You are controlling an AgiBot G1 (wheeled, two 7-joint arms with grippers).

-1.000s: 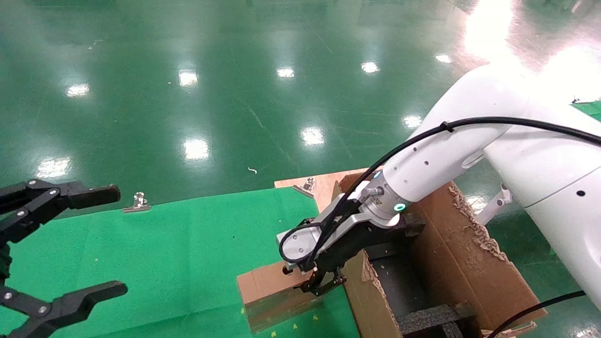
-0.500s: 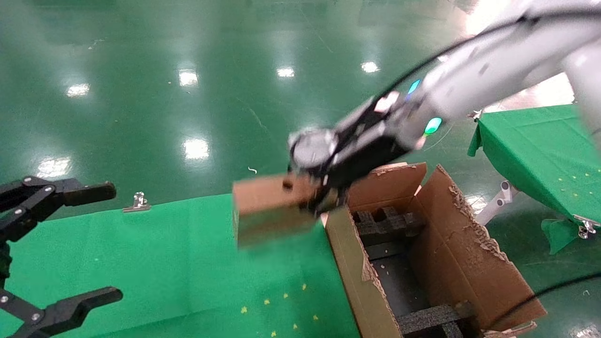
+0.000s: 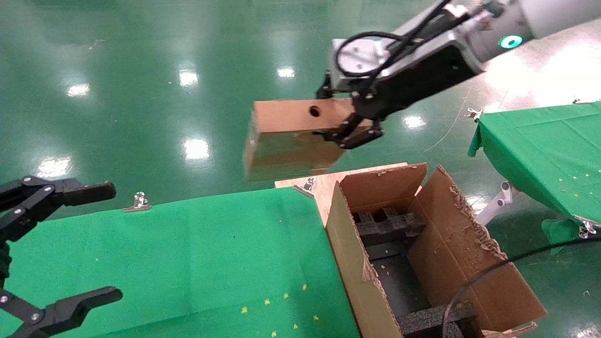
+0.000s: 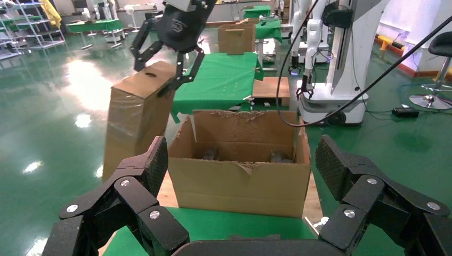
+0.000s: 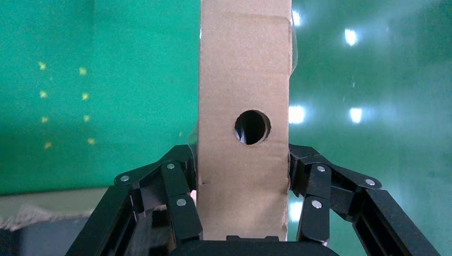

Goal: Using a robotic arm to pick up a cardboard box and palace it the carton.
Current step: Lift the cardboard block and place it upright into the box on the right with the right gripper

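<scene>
The left pincer (image 3: 61,244) sits parked at the near left over the green-covered table (image 3: 188,263), its fingers spread wide and holding nothing. At the table's right end stands the carton (image 3: 422,253), flaps torn and open upward, black foam inserts (image 3: 385,225) visible in its well. Beyond and above it, the robotic arm (image 3: 493,28) carries the cardboard box (image 3: 291,136) clear of the table, over the floor (image 3: 141,94) past the carton's far left corner; the box hangs lengthwise with a round hole in its upper face. The right pincer (image 3: 350,124) is clenched on one end of the box, a finger against each side, as the right wrist view confirms (image 5: 242,213). Judgement: the step in hand is the carry to the carton. To do it well, the box should be brought directly over the open well before descending, its long axis lined up with the carton's length, kept clear of the ragged flaps, and lowered between the foam inserts before letting go.
</scene>
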